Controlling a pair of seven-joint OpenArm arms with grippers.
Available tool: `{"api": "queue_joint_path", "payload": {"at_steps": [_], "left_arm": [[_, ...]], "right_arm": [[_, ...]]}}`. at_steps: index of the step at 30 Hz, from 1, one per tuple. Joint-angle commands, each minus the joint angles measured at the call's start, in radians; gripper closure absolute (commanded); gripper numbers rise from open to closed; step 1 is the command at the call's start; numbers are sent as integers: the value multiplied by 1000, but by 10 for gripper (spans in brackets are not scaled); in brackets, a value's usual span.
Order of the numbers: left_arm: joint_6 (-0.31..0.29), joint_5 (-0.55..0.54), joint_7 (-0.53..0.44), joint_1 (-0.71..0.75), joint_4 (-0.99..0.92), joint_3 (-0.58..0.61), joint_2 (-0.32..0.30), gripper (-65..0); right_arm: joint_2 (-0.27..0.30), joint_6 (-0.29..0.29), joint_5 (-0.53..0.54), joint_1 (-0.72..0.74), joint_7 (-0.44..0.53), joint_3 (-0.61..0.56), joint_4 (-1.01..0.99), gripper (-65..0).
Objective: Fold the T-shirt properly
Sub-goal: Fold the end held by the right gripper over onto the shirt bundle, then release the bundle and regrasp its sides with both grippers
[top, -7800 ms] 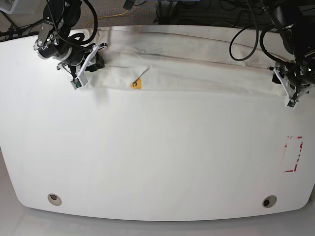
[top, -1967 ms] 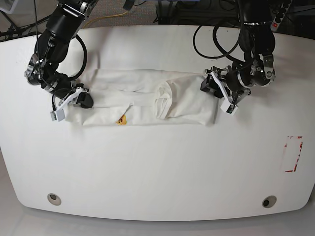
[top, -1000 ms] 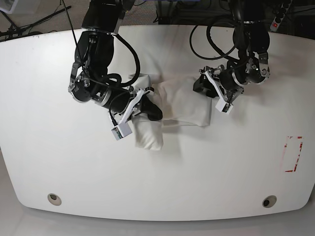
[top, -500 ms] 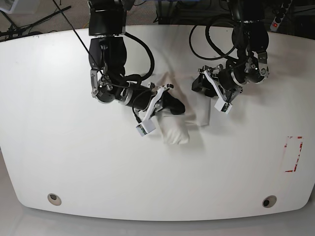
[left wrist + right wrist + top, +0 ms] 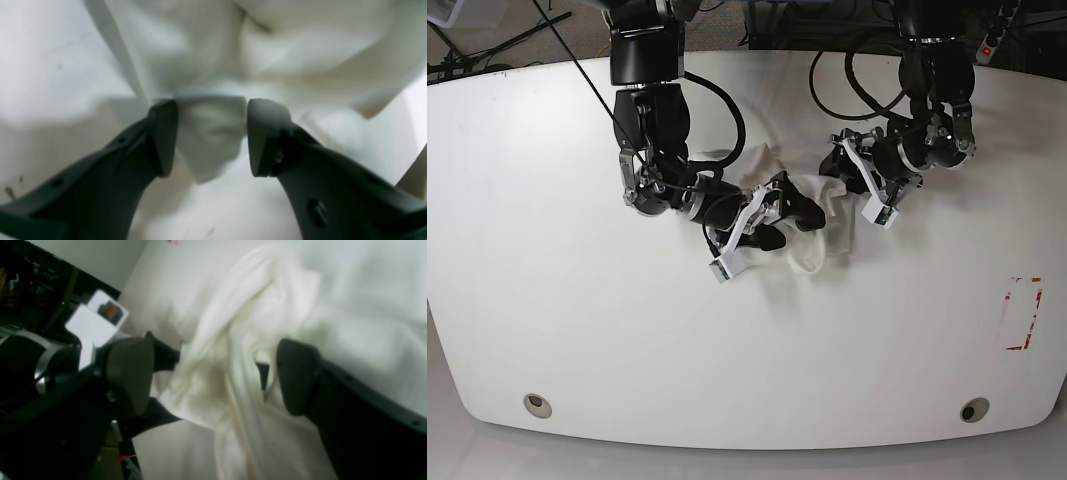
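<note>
We judge the step in hand to be the crosswise fold: one end of the shirt (image 5: pixel 812 235) carried over onto the other. To do it well we would lay the carried end down square on the pinned end, edges matched, and let go only once the cloth lies flat; at present it sits bunched and twisted, so a smoothing pass looks needed before any release counts as a fold. We would keep the far end anchored so the bundle does not slide on the table (image 5: pixel 727 340).

The shirt lies crumpled near the table's middle, between the two grippers, plain white side out; we see no print.

Right arm: reaches in from the base view's left, forearm angled down and across, right gripper (image 5: pixel 213 373) low over the cloth. Its jaws stand wide apart, a rope of twisted fabric running between them without being pinched. We read it as released.

Left arm: comes down from the base view's upper right, wrist bent inward, left gripper (image 5: pixel 210 136) at the shirt's other end. Its fingers (image 5: pixel 163 136) sit part-spread with a tongue of cloth between them, touching both pads; we take this as a grasp on the shirt's edge.
</note>
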Motion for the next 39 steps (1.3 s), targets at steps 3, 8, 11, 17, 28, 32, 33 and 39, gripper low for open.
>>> {"api": "queue_joint_path", "payload": {"at_steps": [3,8,11,17,28,32,33,39], "left_arm": [[-32,-98,-17,30,130,-25,-51,-306],[-35,-142,-17,91,213,-140,-71,-306],[-35,-148,-17,122,224,-194,-117,-306],[-35,-185,-18,176,224,-248,-197,-306],[-35,-191,-18,202,224,-352,-209,-306],[-35,-187,-18,202,240,-354,-211,-306],[-35,-184,-18,202,253,-351,-211,-306],[-35,-181,-18,199,329,-298,-248,-307]], "right_arm": [[13,7,31,-19,-23,5,166,-553],[82,7,28,-72,-24,4,308,-553],[116,7,22,-88,-24,5,311,-553],[157,7,22,-108,-23,1,231,-553],[95,7,17,-135,5,-254,223,-553],[25,7,-49,-120,31,-338,223,-553],[13,7,-75,-112,31,-349,223,-553],[18,7,-105,-102,34,-323,246,-553]]}}
